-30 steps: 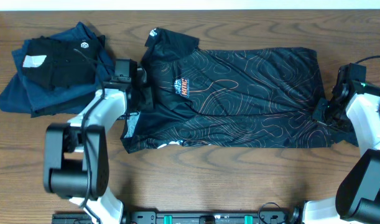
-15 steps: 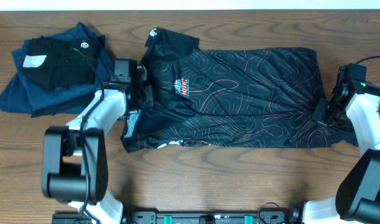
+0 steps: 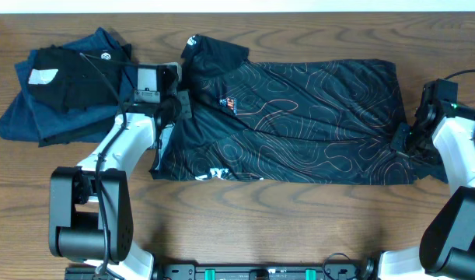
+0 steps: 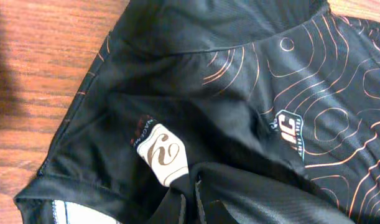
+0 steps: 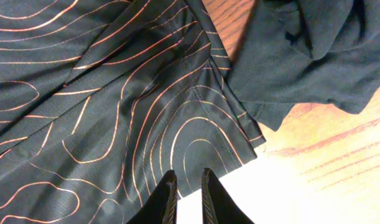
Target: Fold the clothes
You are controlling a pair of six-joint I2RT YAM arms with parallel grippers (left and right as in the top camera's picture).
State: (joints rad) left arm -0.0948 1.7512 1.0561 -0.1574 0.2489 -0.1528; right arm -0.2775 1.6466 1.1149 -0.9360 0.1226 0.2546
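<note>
The clothes are chiefly a black T-shirt (image 3: 299, 117) with thin orange contour lines, spread across the middle of the table. My left gripper (image 3: 179, 105) is at its collar end, shut on a fold of the black fabric (image 4: 193, 202). A white neck label (image 4: 162, 152) and a small logo (image 4: 289, 127) show just ahead of the jaws. My right gripper (image 3: 400, 140) hovers at the shirt's right hem (image 5: 239, 134). Its fingers (image 5: 171, 193) stand a narrow gap apart, and only bright table shows between them.
A pile of dark blue and black garments (image 3: 66, 89) lies at the back left, close to my left arm. Plain dark fabric (image 5: 308, 56) lies beyond the hem by my right gripper. Bare wooden table (image 3: 260, 225) runs along the front edge.
My left gripper has shut on the shirt near the collar and drawn it up and back. The logo shifted and the shirt's left part stretched. The right arm has not moved.
</note>
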